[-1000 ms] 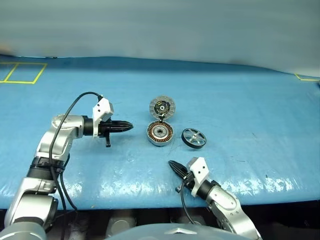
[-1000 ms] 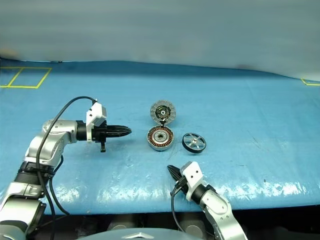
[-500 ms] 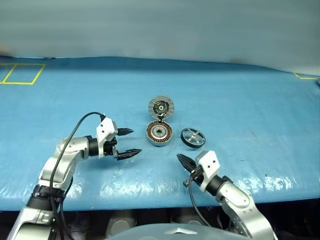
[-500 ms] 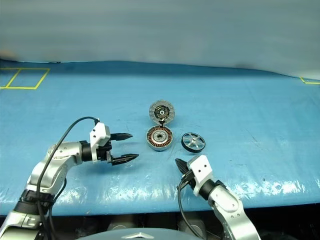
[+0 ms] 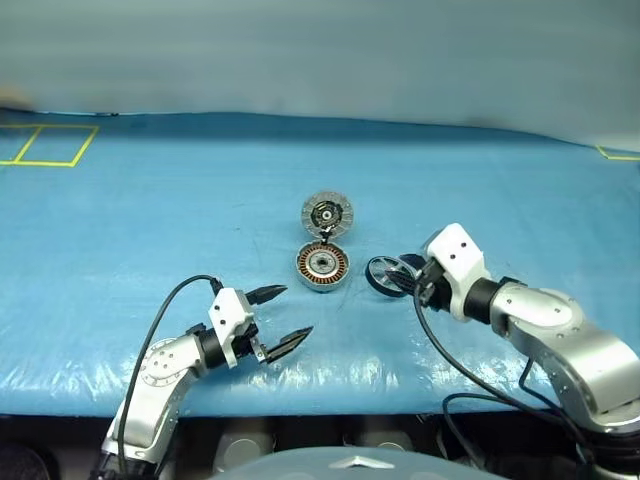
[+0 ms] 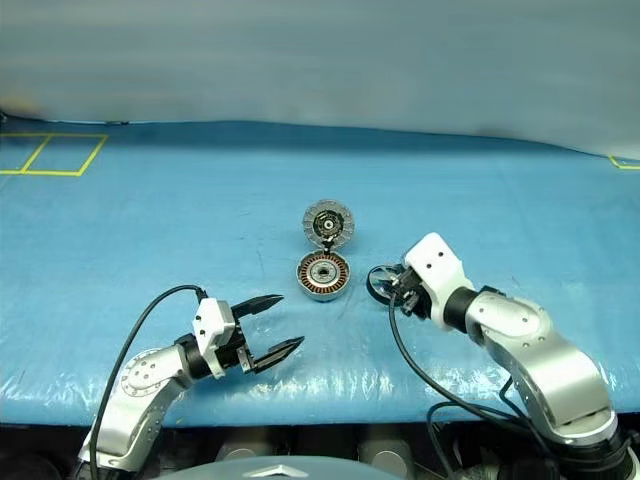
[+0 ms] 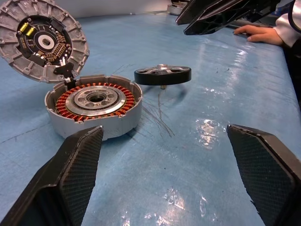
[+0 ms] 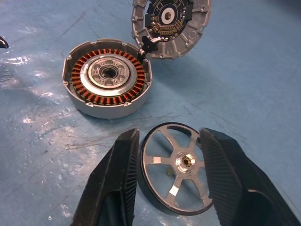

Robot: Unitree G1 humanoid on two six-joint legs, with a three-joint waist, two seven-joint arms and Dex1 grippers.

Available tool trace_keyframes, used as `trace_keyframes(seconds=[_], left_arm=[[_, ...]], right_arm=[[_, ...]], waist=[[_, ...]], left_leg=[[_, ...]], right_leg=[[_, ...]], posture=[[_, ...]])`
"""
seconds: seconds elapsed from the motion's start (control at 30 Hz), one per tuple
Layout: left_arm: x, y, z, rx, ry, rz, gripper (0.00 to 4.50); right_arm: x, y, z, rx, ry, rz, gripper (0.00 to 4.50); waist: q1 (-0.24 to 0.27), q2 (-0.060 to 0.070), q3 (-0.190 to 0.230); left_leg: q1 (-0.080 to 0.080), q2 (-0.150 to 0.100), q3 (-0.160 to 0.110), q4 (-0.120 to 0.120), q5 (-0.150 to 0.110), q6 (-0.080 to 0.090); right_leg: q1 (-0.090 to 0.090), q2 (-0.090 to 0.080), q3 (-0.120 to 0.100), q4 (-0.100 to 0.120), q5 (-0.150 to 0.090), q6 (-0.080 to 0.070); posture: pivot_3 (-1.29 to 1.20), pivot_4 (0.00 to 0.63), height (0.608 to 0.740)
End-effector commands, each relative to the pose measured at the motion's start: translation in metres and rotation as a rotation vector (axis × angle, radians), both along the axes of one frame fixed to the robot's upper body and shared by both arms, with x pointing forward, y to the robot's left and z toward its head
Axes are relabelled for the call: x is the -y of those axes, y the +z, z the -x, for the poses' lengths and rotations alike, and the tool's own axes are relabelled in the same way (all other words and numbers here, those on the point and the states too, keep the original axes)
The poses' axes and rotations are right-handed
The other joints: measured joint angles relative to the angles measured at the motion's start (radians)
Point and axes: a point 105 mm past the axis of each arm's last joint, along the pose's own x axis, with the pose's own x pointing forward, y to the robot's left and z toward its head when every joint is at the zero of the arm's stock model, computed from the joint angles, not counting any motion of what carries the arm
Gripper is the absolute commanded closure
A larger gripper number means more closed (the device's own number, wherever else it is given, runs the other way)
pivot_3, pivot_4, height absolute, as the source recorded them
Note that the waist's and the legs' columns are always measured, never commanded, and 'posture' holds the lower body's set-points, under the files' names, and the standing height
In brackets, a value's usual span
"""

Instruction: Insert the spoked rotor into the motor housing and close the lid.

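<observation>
Now at the pick-up step: right gripper (image 8: 167,176) stood open, fingers straddling the spoked rotor (image 8: 177,167) lying on the table beside the motor housing (image 8: 108,76); lid (image 8: 170,24) up. Left gripper (image 5: 275,317) open, empty. Next likely: close on rim, lift.

Head stereo pair looks fwd and down over the blue plastic-covered table (image 5: 150,200); both eyes share the centre group: copper-wound silver motor housing (image 5: 322,266), its hinged grey ribbed lid (image 5: 327,213), black-rimmed silver-spoked rotor (image 5: 388,275). Left wrist cam sits low, near table level, facing the housing (image 7: 94,104) at frame left. Right wrist cam looks down close over the rotor (image 8: 178,167) at frame bottom, housing upper left.
</observation>
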Motion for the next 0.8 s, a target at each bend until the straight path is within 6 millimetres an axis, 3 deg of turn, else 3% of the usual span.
trace_keyframes(seconds=[0.03, 0.17, 0.37, 0.6, 0.8], left_arm=[[0.008, 0.006, 0.007, 0.029, -0.01, 0.027, 0.0], [0.007, 0.004, 0.009, 0.011, 0.011, 0.035, 0.0], [0.006, 0.004, 0.012, 0.006, 0.008, 0.044, 0.0], [0.006, 0.012, 0.005, 0.138, 0.054, 0.004, 0.0], [0.01, 0.006, 0.006, 0.148, 0.052, -0.024, 0.0]], right_arm=[[0.01, 0.003, -0.013, -0.051, -0.098, -0.016, 1.93], [0.002, -0.006, -0.023, -0.161, -0.224, -0.13, 1.93], [-0.011, -0.025, -0.017, -0.246, -0.327, -0.159, 1.93], [-0.01, -0.031, -0.018, -0.231, -0.398, -0.148, 1.93], [-0.009, -0.038, -0.022, -0.23, -0.424, -0.141, 1.93]], waist=[[-0.001, 0.0, 0.0], [-0.005, 0.0, 0.0], [-0.006, 0.003, 0.001], [-0.017, 0.004, 0.002], [-0.021, 0.004, 0.002]], left_leg=[[0.0, 0.0, 0.0, 0.0, 0.0, 0.001], [-0.001, 0.0, 0.001, -0.001, -0.001, 0.001], [-0.002, -0.001, 0.001, -0.003, -0.001, 0.001], [-0.001, -0.001, 0.001, -0.003, -0.001, 0.001], [-0.001, -0.001, 0.001, -0.004, -0.001, 0.001]], right_leg=[[0.0, 0.0, 0.0, -0.001, 0.0, 0.0], [-0.001, 0.0, 0.0, -0.002, 0.001, 0.001], [-0.001, -0.001, 0.0, -0.003, 0.001, 0.002], [-0.001, -0.001, 0.0, -0.003, 0.001, 0.002], [-0.001, -0.001, 0.0, -0.003, 0.001, 0.002]], posture=[[0.0, 0.15, 0.74], [0.0, 0.15, 0.74], [0.0, 0.15, 0.74], [0.0, 0.15, 0.74], [0.0, 0.15, 0.74]])
